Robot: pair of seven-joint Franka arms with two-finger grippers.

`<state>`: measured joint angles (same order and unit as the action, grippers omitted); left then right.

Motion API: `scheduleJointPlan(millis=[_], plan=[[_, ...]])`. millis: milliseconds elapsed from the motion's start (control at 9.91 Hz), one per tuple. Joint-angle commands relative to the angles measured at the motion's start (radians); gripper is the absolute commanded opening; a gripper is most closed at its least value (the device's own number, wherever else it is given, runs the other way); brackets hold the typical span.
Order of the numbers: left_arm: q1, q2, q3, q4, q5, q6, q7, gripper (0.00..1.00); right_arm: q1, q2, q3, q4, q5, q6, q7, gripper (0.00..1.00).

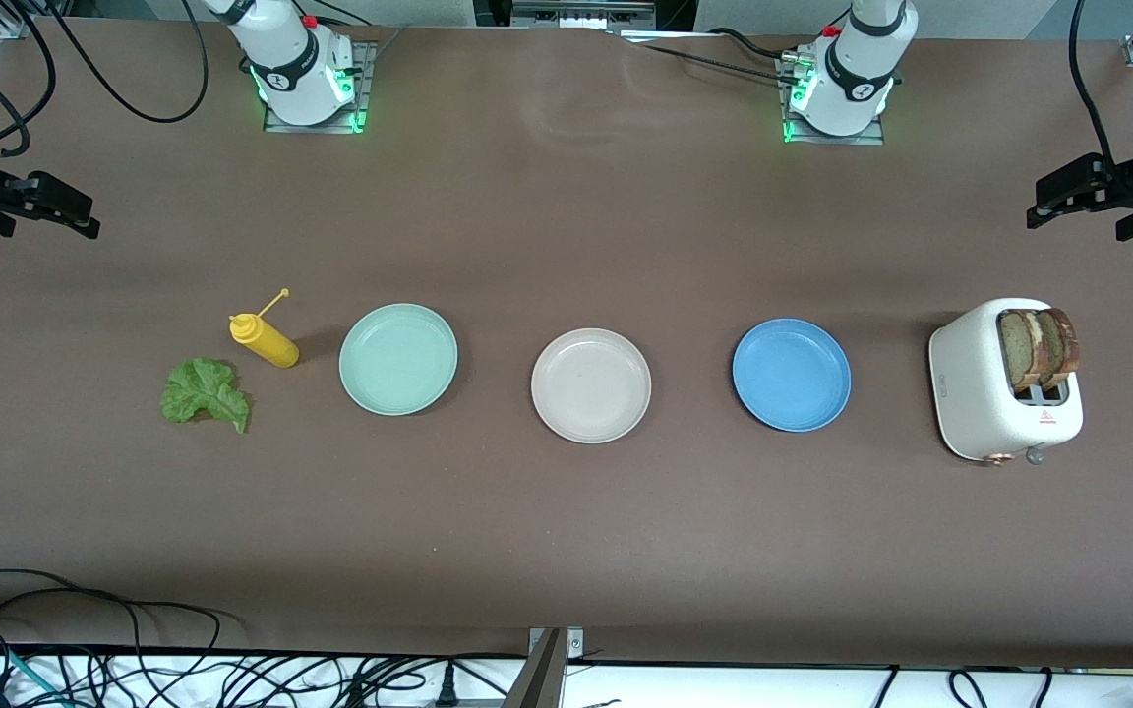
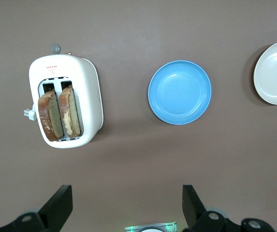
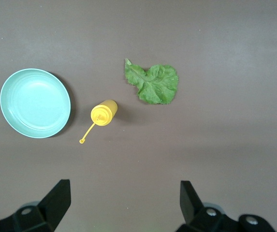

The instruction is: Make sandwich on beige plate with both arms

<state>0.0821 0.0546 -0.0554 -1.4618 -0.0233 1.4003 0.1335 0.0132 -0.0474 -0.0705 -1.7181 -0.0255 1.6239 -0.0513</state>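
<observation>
Nothing assembled yet: beige plate (image 1: 591,385) bare at mid-counter, between mint plate (image 1: 397,359) and blue plate (image 1: 791,375).

Both bread slices (image 1: 1040,348) upright in the toaster (image 1: 1004,382) slots at the left arm's end of the counter, tops standing clear of the slots. Lettuce (image 1: 205,391) flat on the counter at the right arm's end, just beside the yellow bottle (image 1: 265,339) and a little nearer the front camera.

Left claw (image 2: 126,208) spread wide, holding nothing, hanging high over that end of the counter, off to the side of the toaster. Right claw (image 3: 123,207) likewise wide and empty, high over its own end, not yet above the lettuce.

Likely first step: bread to plate with the left arm.
- Centre over one slice only, fingers either side of its flat faces.
- Descend straight, pinch the exposed top edge, lift vertically to avoid dragging the toaster or the second slice.
- Lay flat in the plate's middle, leaving room to stack.

For the lettuce: pinch at a raised ruffle, well off the bottle, to avoid knocking it over.
</observation>
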Motion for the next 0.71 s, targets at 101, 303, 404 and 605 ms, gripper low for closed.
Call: scheduleJointPlan(millis=[101, 303, 404, 605], plan=[[0.016, 0.017, -0.004, 0.009, -0.014, -0.003, 0.012, 1.00, -0.009, -0.019, 0.008, -0.006, -0.014, -0.004, 0.001, 1.00], [0.027, 0.021, -0.004, 0.009, -0.011, -0.003, 0.017, 1.00, -0.009, -0.019, 0.009, -0.006, -0.014, -0.004, 0.001, 1.00], [0.027, 0.021, -0.004, 0.009, -0.009, -0.003, 0.017, 1.00, -0.009, -0.019, 0.009, -0.006, -0.016, -0.004, 0.001, 1.00], [0.027, 0.021, -0.006, 0.011, -0.003, -0.003, 0.017, 1.00, -0.009, -0.019, 0.009, -0.006, -0.014, -0.006, 0.001, 1.00]])
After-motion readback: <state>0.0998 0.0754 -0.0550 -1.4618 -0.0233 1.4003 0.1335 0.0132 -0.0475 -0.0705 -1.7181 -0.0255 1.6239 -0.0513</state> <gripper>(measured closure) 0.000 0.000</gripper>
